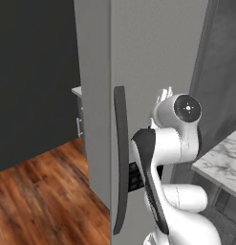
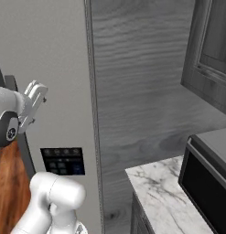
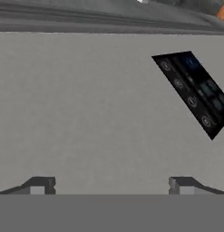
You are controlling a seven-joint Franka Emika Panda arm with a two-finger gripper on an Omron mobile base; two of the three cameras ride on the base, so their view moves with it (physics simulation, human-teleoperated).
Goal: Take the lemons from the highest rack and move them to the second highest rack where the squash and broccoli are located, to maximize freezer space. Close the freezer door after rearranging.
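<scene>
The grey freezer door (image 1: pixel 153 52) faces me, with a long dark handle (image 1: pixel 120 158) down its left side and a dark control panel (image 2: pixel 63 161) low on its front. In the right base view the door (image 2: pixel 50 59) meets the cabinet side along a thin seam but is still partly open. My gripper (image 3: pixel 111 186) is open with nothing between its fingers, and it points at the bare door face close in front, left of the control panel (image 3: pixel 192 93). The white hand (image 2: pixel 34 103) hovers just off the door. The lemons, squash, broccoli and racks are hidden behind the door.
A tall grey wood-grain cabinet side (image 2: pixel 142 91) stands right of the door. A marble counter (image 2: pixel 164 196) carries a dark appliance (image 2: pixel 208 183) at the right. Wooden floor (image 1: pixel 38 196) lies open to the left, below a dark wall.
</scene>
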